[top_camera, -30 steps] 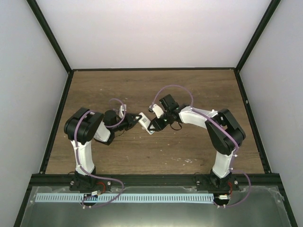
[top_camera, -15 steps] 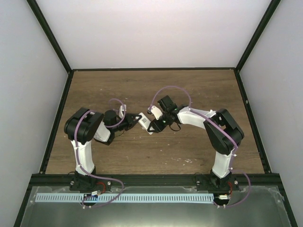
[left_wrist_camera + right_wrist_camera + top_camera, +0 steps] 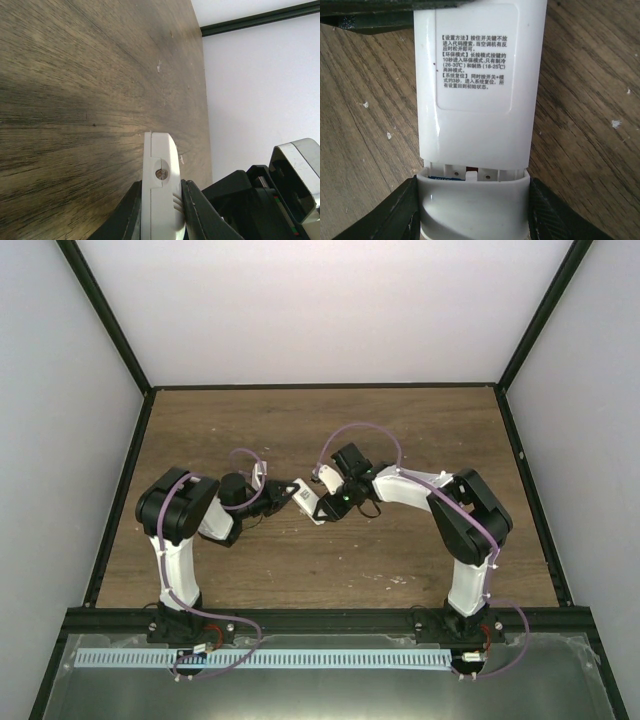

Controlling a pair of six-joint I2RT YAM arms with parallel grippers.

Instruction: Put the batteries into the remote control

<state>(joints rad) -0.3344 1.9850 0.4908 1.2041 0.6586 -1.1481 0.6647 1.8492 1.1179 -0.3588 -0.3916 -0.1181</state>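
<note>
While the slim white plastic remote control (image 3: 475, 75) is held between both arms, apparently lifted above the brown wooden desk (image 3: 360, 100), the right claw (image 3: 472, 212) is pressed together on the rounded white end cap (image 3: 470, 195) at the handset's near end. One dark finger is laid against each side of that cap. In the narrow gap between the cap and the printed label panel (image 3: 475, 65) on the handset's back, metal contacts are seen. Beside them a sliver of bright-blue cylindrical battery (image 3: 438, 177) is visible. Whether one or both batteries are seated cannot be told, since the rest is covered.

At the far end the handset is pinched edge-on by the left claw (image 3: 161, 192), a finger being set on either side of it.

In the overhead view the right claw is found in about the same place as a second ago, and so no nearer the left claw. The left arm and the handset are hardly shifted. From this it is judged that the cap is not being pushed along the body toward the label panel just now, so that the battery compartment is still partly open. Whether the loading is nearly done therefore cannot be told, with the gap still open.
</note>
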